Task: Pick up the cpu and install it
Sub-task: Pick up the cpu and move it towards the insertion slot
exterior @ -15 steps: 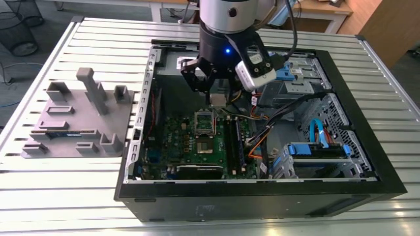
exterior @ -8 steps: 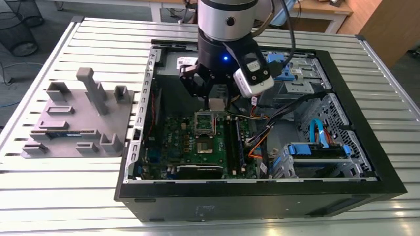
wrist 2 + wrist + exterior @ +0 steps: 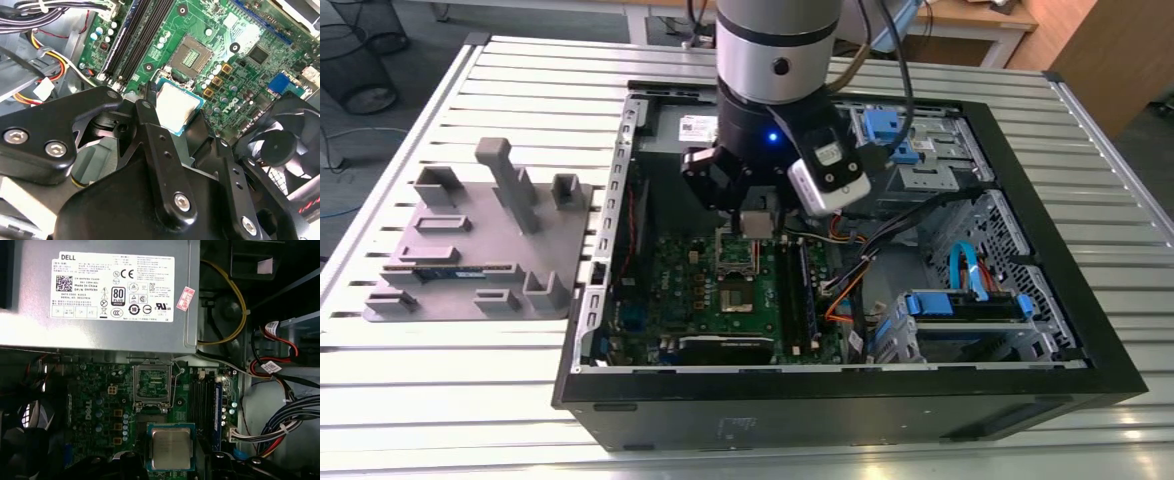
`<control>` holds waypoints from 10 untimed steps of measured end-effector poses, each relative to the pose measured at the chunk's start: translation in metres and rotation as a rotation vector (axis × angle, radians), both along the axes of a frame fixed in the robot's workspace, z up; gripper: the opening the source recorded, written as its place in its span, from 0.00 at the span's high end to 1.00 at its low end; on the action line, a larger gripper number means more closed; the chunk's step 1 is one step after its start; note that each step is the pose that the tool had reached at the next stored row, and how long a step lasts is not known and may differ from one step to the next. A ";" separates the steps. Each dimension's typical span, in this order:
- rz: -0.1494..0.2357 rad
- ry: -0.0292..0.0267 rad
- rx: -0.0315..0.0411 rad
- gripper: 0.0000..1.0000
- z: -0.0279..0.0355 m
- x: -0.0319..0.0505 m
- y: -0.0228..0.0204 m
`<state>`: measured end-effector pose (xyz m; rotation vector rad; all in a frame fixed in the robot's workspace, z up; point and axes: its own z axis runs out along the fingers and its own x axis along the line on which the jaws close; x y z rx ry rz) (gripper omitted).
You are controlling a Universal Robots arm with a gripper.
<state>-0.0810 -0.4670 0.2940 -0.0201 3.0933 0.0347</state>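
We record an open black metal computer case [image 3: 854, 395] holding a green motherboard [image 3: 680, 285]. Over it hangs the black gripper [image 3: 755, 215], its fingers [image 3: 150, 120] drawn in on the edges of the small square silver-topped cpu [image 3: 171, 447], held clear of the motherboard just beside the open metal socket frame [image 3: 152, 382].

At upper centre of the exterior view, the arm [image 3: 774, 60] points straight down, its pincer [image 3: 755, 218] clamped on the cpu [image 3: 176, 106].

Inside case [image 3: 854, 400], cpu [image 3: 171, 447] above motherboard [image 3: 95, 405].
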 end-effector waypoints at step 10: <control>0.000 0.0000 0.0001 0.53 -0.0090 -0.0049 -0.0048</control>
